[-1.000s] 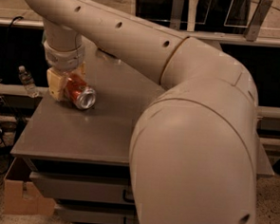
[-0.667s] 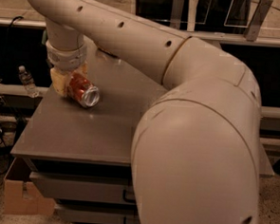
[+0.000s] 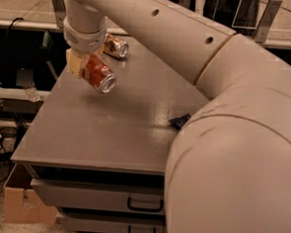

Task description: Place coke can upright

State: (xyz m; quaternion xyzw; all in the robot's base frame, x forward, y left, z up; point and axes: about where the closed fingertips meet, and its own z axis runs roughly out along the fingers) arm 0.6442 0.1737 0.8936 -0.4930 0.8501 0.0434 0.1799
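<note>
The coke can (image 3: 99, 75) is red with a silver end rim facing the camera. It hangs tilted on its side a little above the far left part of the grey table (image 3: 109, 136), with its shadow below it. My gripper (image 3: 83, 64) comes down from the cream arm and is shut on the can's rear half. The beige fingers (image 3: 73, 62) show on the can's left side.
A gold-brown can (image 3: 115, 46) lies on its side at the table's far edge, just behind the gripper. A dark blue wrapper (image 3: 180, 121) lies at the right, next to my arm's bulk. Drawers (image 3: 145, 205) are under the table, and a cardboard box (image 3: 24, 205) is on the floor at the left.
The coke can, which lay on the table in the gripper, is now lifted off the surface. My arm has moved, and the gold-brown can and the wrapper have come into sight.
</note>
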